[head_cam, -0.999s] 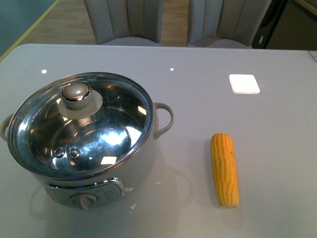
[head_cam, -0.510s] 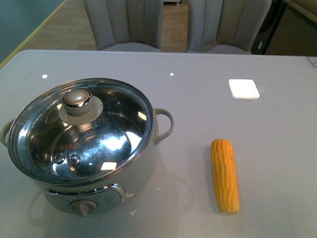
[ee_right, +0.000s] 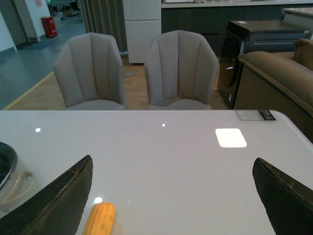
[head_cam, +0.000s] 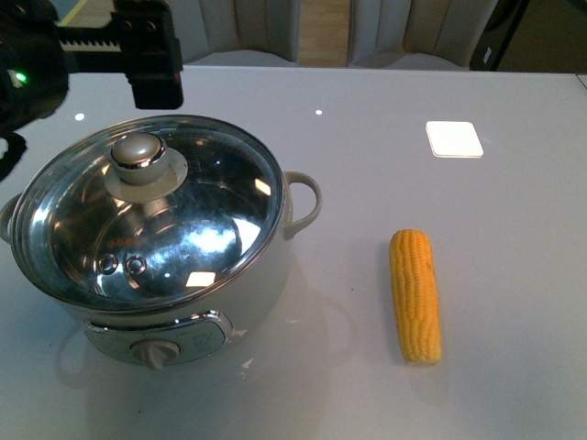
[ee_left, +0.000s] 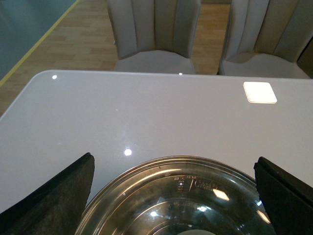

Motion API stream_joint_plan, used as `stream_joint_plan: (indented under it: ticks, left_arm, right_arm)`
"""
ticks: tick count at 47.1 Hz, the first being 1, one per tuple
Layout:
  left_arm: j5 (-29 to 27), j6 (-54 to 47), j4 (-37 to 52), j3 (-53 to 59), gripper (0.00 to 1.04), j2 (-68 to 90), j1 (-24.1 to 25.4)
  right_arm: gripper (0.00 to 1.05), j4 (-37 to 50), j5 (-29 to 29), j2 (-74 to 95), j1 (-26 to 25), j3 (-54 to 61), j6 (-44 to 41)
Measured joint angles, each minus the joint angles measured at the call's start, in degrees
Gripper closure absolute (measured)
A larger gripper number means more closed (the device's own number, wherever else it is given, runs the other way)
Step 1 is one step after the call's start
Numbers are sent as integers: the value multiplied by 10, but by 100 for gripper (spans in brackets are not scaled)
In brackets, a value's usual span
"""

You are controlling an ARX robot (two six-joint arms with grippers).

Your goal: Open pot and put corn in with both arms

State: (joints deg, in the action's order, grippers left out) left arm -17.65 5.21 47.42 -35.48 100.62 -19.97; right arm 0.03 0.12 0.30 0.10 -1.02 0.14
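Seemingly splitting the work by side, the left gripper (ee_left: 173, 161) hovers spread wide over the closed pot (head_cam: 271, 289) at left, the right gripper (ee_right: 172, 161) equally wide near the corn (head_cam: 415, 295) at right.

White round electric pot (head_cam: 266, 307) with mirror-steel rim, cream handles and clear glass lid (head_cam: 211, 220), beneath black left gripper (ee_left: 173, 157); yellow-orange corn cob (head_cam: 415, 295) in kernel rows; glossy pale-grey table (head_cam: 367, 202); white square reflection of a ceiling light.
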Motion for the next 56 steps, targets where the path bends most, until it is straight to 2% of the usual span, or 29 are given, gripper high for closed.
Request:
stream_joint_plan:
  ticks: [17, 28, 36, 41, 47, 56]
  left_arm:
    - [-5, -4, 97, -19, 7, 171, -35]
    - [-19, 13, 120, -34, 7, 206, -49]
    - [-38, 18, 118, -46, 26, 214, -51]
    - [-48, 23, 114, -51, 46, 216, -55]
    - [-51, 45, 108, -54, 64, 213, -53]
    - [-53, 45, 96, -54, 65, 204, -52]
  right_arm:
    - [9, 0, 0, 0, 0, 0, 0]
    - [9, 0, 0, 0, 0, 0, 0]
    - [9, 0, 0, 0, 0, 0, 0]
    - [9, 0, 0, 0, 0, 0, 0]
    - [9, 0, 0, 0, 0, 0, 0]
    - [9, 0, 0, 0, 0, 0, 0]
